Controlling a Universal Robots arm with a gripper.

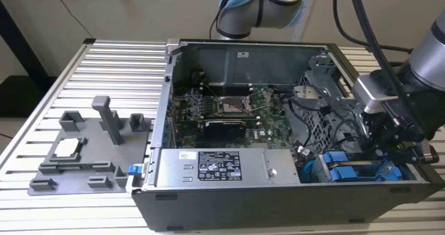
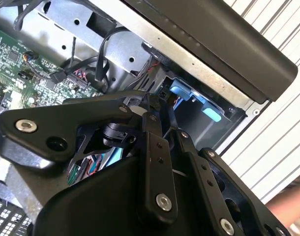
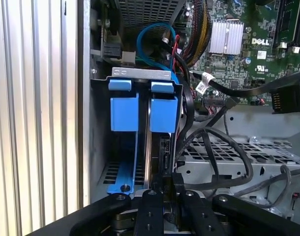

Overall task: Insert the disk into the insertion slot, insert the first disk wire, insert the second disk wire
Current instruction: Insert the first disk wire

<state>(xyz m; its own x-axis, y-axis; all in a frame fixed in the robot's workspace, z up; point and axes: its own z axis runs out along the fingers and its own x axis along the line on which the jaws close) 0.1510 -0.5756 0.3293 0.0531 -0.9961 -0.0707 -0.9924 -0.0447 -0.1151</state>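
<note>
The silver-grey disk in its bright blue plastic carrier point(image 3: 164, 114) already sits in the slot, at the lower right of the exterior view. The black gripper point(image 3: 168, 192) looks pinched on a black wire plug point(image 3: 168, 181) at the disk's end, so the wiring seems unfinished. Room is tight between the metal bay wall point(image 3: 98, 147) and looped black cables point(image 3: 224, 147).

ribbed metal table point(image 1: 111, 63); open computer case point(image 1: 278, 214) on it, grey fixture tray point(image 1: 73, 180) beside, exterior view's left.
</note>
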